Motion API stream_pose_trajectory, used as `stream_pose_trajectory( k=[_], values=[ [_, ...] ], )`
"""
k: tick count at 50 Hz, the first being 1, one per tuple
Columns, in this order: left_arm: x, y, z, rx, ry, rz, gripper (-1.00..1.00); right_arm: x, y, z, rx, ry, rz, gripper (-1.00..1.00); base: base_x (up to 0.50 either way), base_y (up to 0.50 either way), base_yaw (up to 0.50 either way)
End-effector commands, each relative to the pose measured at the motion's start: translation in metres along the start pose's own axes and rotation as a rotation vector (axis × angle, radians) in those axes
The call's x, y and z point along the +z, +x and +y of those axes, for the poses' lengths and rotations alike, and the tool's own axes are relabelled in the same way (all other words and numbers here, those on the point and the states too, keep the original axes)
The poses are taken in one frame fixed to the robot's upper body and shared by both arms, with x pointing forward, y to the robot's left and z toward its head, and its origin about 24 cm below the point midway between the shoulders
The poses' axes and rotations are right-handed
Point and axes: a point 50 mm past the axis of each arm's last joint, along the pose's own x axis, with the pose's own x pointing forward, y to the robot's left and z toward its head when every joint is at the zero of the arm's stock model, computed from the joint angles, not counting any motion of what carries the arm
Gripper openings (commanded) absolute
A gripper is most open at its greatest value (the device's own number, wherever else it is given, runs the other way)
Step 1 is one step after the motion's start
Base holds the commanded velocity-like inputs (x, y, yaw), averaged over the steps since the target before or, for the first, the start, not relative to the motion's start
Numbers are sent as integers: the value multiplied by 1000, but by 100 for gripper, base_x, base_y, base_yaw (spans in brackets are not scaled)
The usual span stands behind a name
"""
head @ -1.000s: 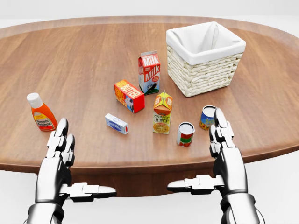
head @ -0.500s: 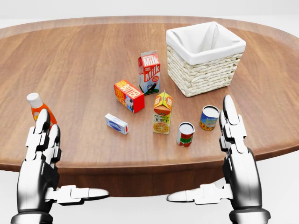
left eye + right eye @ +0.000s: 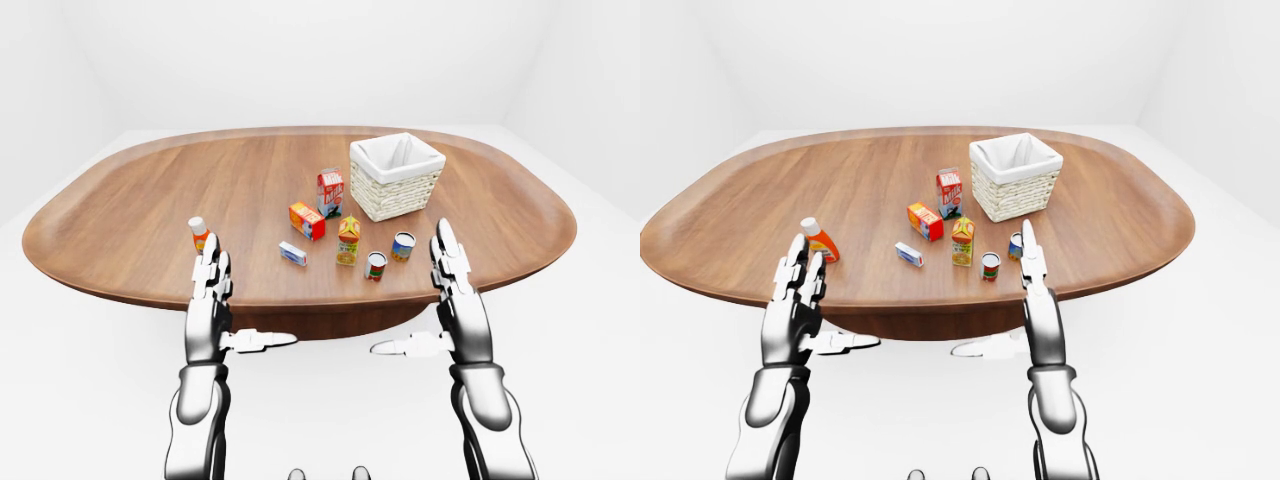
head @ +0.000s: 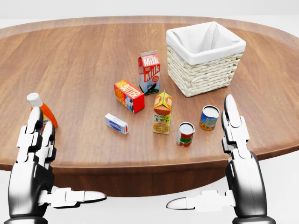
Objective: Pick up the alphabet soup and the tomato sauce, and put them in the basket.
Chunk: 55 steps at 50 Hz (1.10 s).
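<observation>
On bench, alphabet soup (image 4: 209,117) & tomato sauce (image 4: 185,134) stand just below-left of basket (image 4: 204,56). Both hands' fingers open, empty. Reach step: right hand (image 4: 237,140) should close round soup.

We see an oval wooden table (image 4: 84,60) bearing a wicker basket (image 4: 204,70), milk carton (image 4: 149,72), juice carton (image 4: 162,112), butter box (image 4: 129,95), small white box (image 4: 116,123), two cans (image 4: 185,134) and a ketchup bottle (image 4: 39,108).

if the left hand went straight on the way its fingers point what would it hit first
Most likely the ketchup bottle: the left hand is open, fingers pointing up the head view right below it. Depth is unclear, so it might pass over the bottle.
</observation>
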Motion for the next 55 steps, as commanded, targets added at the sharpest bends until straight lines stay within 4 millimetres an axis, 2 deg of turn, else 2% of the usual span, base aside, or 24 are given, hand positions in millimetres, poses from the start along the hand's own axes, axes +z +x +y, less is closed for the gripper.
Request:
stream_pose_trajectory(
  k=[1,28,29,33,41,42,45,49,52,54,55],
  values=[
    [2,-1,0,-5,-1,-9,100,2,-1,1,7,-7,-6,100,0,0,0],
    [-4,-1,-3,-30,4,20,100,4,-1,1,9,-6,-12,100,3,0,0],
    [-5,-1,-3,-32,4,21,100,-6,-3,2,8,-7,33,100,16,0,0],
    [-5,-1,-3,-36,3,23,100,3,-1,1,7,-5,-8,100,20,0,0],
    [-7,-1,-4,-43,2,32,100,1,-1,1,7,-3,-2,100,22,0,0],
    [-8,-1,-5,-44,1,35,100,-13,-5,3,6,-7,64,100,23,0,0],
    [-8,-1,-5,-45,1,34,100,-2,-1,1,8,-4,11,100,23,0,0],
    [-7,-1,-5,-45,2,30,100,-11,-3,2,8,-4,49,100,23,0,0],
    [-9,-1,-5,-46,1,39,100,-1,-1,1,9,-3,5,100,23,0,0],
    [-11,0,-5,-45,1,45,100,-15,-4,2,8,-6,70,100,23,0,0],
    [-11,0,-5,-45,1,46,100,-11,-3,2,9,-5,53,100,23,0,0]
  ],
)
